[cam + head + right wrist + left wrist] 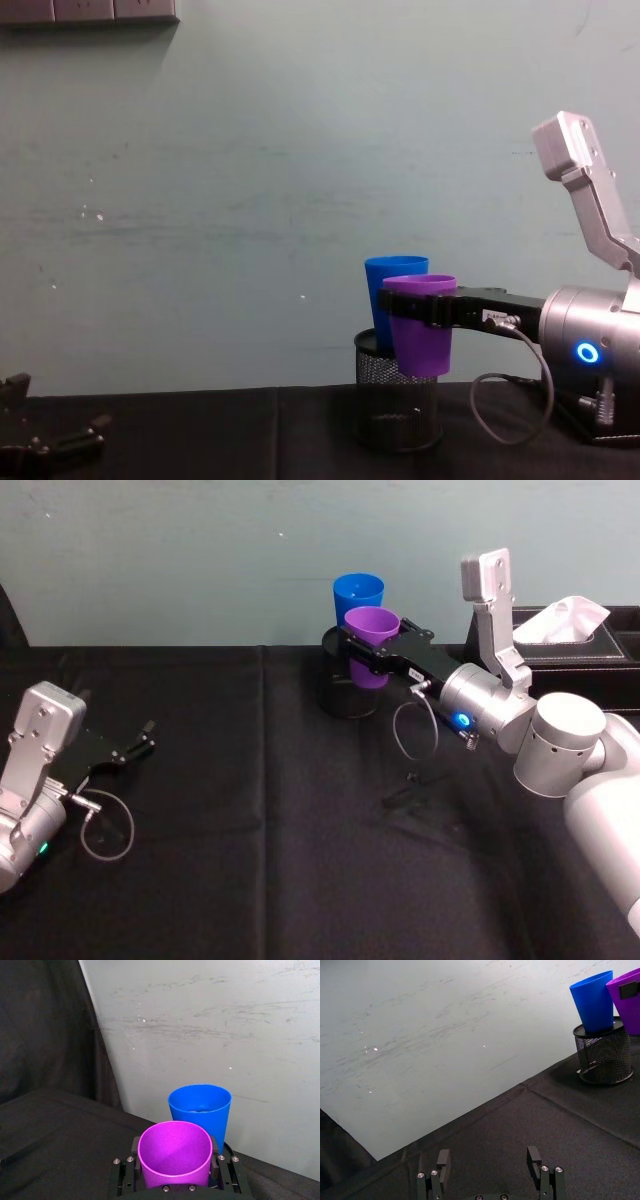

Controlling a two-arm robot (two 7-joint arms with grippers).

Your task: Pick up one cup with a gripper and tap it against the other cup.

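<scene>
Right gripper (372, 648), fingers clasping the purple cup (373, 623), held it beside the blue cup (357, 588); contact was indiscernible. The blue cup's base was hidden in the mesh holder (400, 405). Left gripper (140, 742) idled, fingers wide.

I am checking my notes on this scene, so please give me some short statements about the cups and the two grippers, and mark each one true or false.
1. The right gripper holds the purple cup. True.
2. The purple cup is upright and off the table. True.
3. The blue cup stands directly on the table. False: it stands in the black mesh pen holder.
4. The left gripper is shut on a cup. False: it is open and holds nothing.
</scene>
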